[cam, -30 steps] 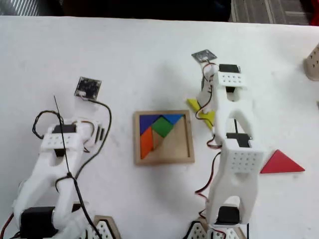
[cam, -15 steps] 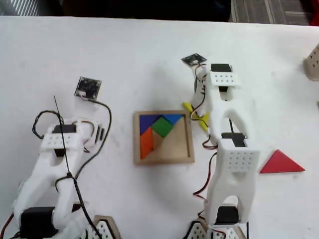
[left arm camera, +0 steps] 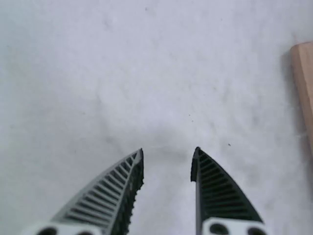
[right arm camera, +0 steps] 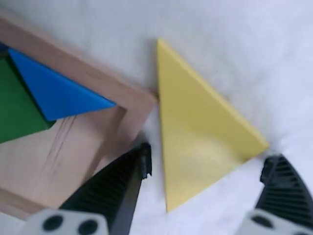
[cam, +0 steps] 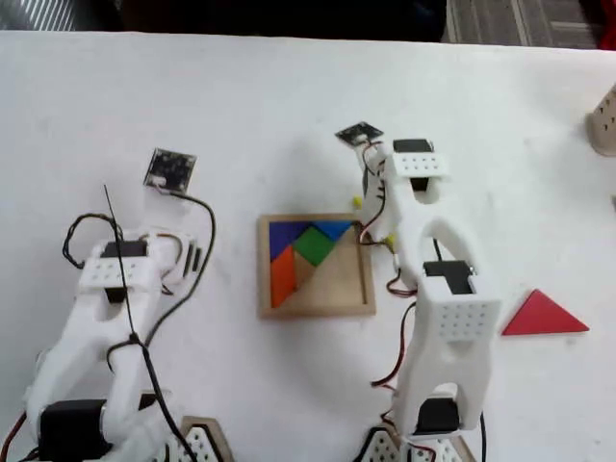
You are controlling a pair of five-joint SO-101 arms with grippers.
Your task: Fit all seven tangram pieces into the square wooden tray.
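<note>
Two arms work at a white worktop (cam: 241, 96), with the square wooden tray (cam: 318, 310) between them, near centre.

Five coloured pieces are seated in the tray:
- a violet-blue piece (cam: 280, 237) in the 10 o'clock corner
- a blue triangle (cam: 335, 229) along the rim at 1 o'clock
- a green piece (cam: 313, 246) wedged between those two
- an orange piece (cam: 282, 279) against the rim at 8 o'clock
- a small brown triangle beside the orange and green pieces

Tray floor from 3 round to 6 o'clock is bare wood.

Yellow triangle (right arm camera: 200, 142) lies flat on the worktop just outside the tray's 2 o'clock corner. One of its points sits close by the rim; contact not certain. From above, the right arm (cam: 448, 318) covers most of it, with slivers of yellow at either side of the wrist.

Right gripper (right arm camera: 205, 159) is spread wide, straddling the yellow triangle. One finger (right arm camera: 122, 181) is on the tray side and the other is out over the worktop. Whether either finger touches the piece cannot be made out.

Red triangle (cam: 542, 316) lies flat on the worktop at 4 o'clock from the tray, well apart, beyond the right arm.

Left gripper (left arm camera: 166, 159) sits at 9 o'clock from the tray, near it. Jaws are parted, with bare worktop between them.
</note>
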